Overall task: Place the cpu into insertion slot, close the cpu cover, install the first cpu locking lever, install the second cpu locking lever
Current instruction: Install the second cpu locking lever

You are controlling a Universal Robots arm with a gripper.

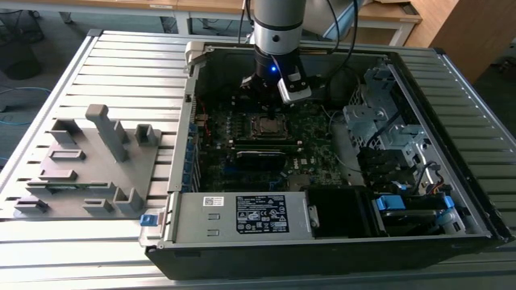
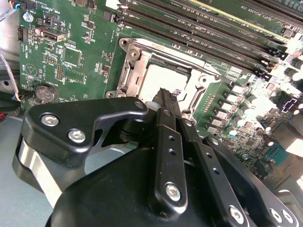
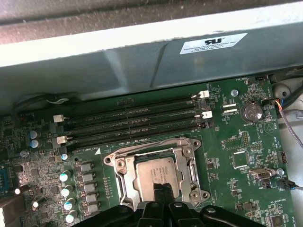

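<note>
One gripper (image 2: 163, 97), jaws together, tips just above the cpu (image 3: 154, 176) seated in the insertion slot (image 3: 118, 165); cpu cover (image 3: 189, 163) down over it.

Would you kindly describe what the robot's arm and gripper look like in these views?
The arm is a silver-grey cylinder with a dark band, a small blue light and a pale boxy module at its wrist; black cables trail beside it. The gripper is matte black, with rounded linkage plates, silver screw heads and slim bar-like fingers.
</note>
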